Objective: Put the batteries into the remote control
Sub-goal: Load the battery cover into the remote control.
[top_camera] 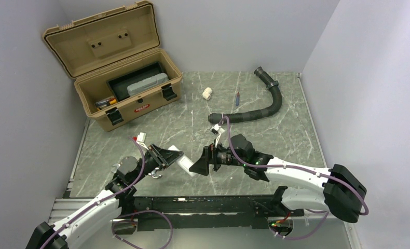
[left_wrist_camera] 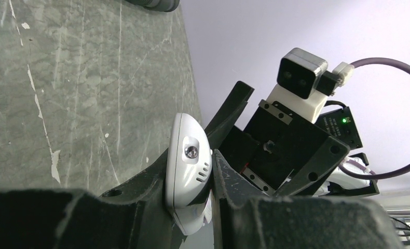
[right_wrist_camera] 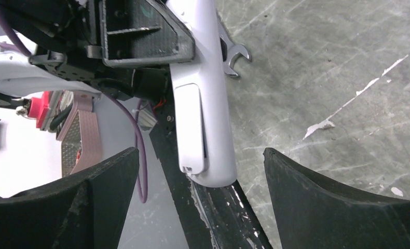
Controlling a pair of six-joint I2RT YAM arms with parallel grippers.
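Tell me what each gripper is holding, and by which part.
The left gripper clamps the remote control near its emitter end, leaving the battery-cover end free. The right gripper is open, holding nothing.

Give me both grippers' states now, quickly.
Left gripper: closed on the small white rectangular remote control.
Right gripper: open, straddling that remote's free end.

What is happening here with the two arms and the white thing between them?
The left gripper is shut on the small white rectangular plastic remote control and holds it out toward the other arm. The right gripper is open, with its fingers on either side of the remote's free end, not touching it. The remote's back cover sits closed.
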